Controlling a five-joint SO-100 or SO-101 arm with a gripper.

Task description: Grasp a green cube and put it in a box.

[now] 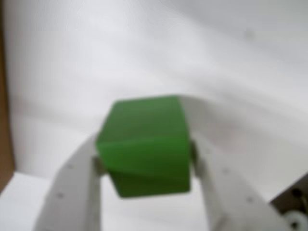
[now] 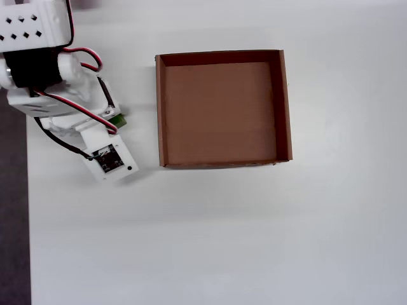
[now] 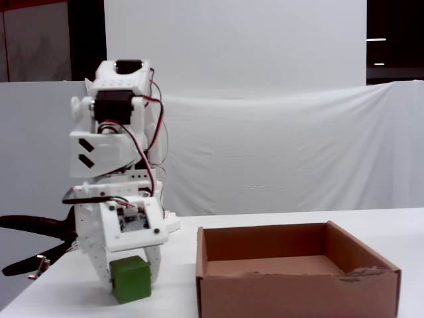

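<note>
- Green cube point(image 1: 144, 147): one, solid, matte, plain-faced, clamped between two white plastic fingers point(image 1: 72, 192) in the lower centre of the wrist view.
- Gripper point(image 3: 132, 281): closed on the cube in the lower left of the fixed view.
- Box point(image 2: 283, 108): one, a shallow square brown cardboard tray with low walls, at upper centre of the overhead view, holding nothing.
- White table point(image 2: 222, 241): smooth, plain.
</note>
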